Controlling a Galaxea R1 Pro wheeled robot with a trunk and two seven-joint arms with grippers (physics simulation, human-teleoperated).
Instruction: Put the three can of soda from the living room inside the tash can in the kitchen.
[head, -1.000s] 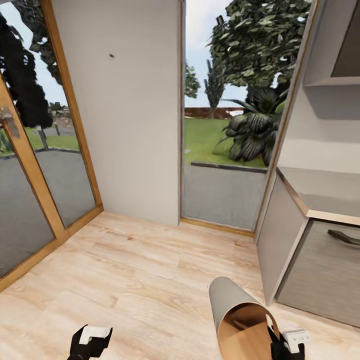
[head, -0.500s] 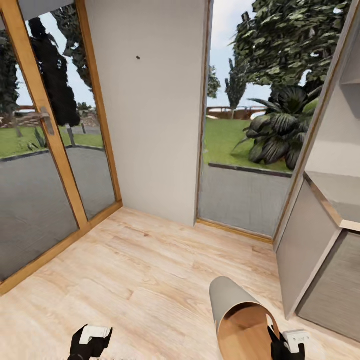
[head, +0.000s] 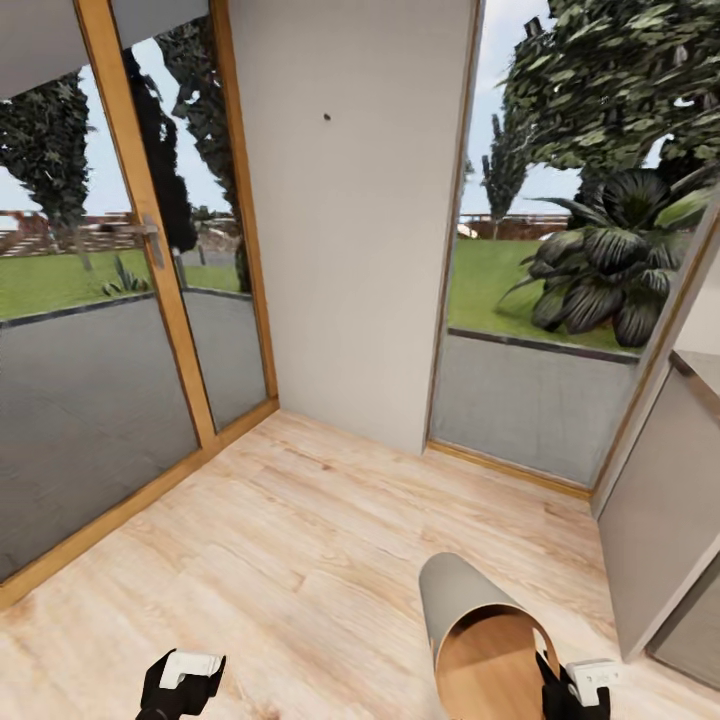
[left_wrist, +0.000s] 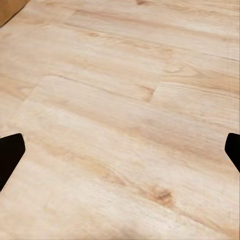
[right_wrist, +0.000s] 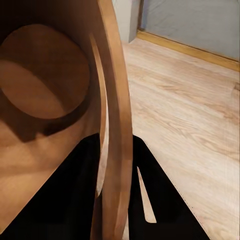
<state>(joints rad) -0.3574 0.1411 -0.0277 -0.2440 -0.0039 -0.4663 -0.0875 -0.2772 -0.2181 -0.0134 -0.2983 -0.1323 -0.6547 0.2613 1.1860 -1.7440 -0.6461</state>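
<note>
The tash can, pale grey outside and wood-brown inside, is held tilted low at the right of the head view, its mouth turned toward me. My right gripper is shut on its rim. The right wrist view has that rim pinched between the black fingers, and the bare round bottom of the bin beyond. My left gripper hangs open over the floor, its fingertips wide apart with nothing between them. The cans of soda are out of view.
Wood-framed glass doors stand at the left, and a grey wall panel straight ahead. A tall window onto a garden follows at the right, then a grey cabinet at the right edge. Light wood floor stretches ahead.
The whole view has swung left: the cabinet has slid toward the right edge and more of the glass doors shows. Both grippers and the bin keep their places in the picture.
</note>
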